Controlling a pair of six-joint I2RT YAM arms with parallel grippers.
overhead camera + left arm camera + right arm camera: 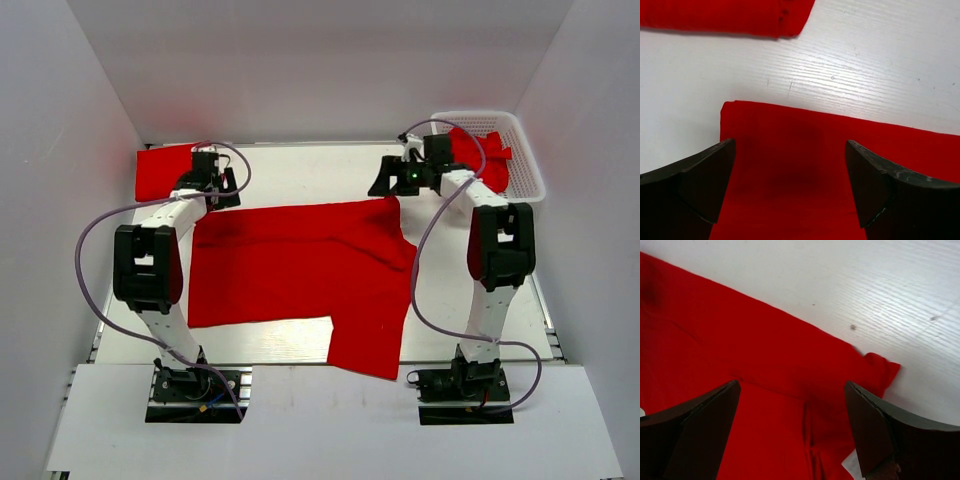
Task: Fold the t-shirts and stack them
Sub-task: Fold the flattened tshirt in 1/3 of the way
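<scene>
Red t-shirt (pixel 300 265) lies spread beneath the right hand (pixel 791 385)

Top external camera: fixed high behind both arm bases (pixel 195 390), angled down and forward, taking in the whole table (pixel 300 165) from a distance. Left wrist camera: close over the spread red shirt (pixel 830 170), facing its far left corner and the folded shirt (pixel 715 17) beyond. Right wrist camera: equally close, facing the spread shirt's far right corner. Both corners also appear in the top view.
</scene>
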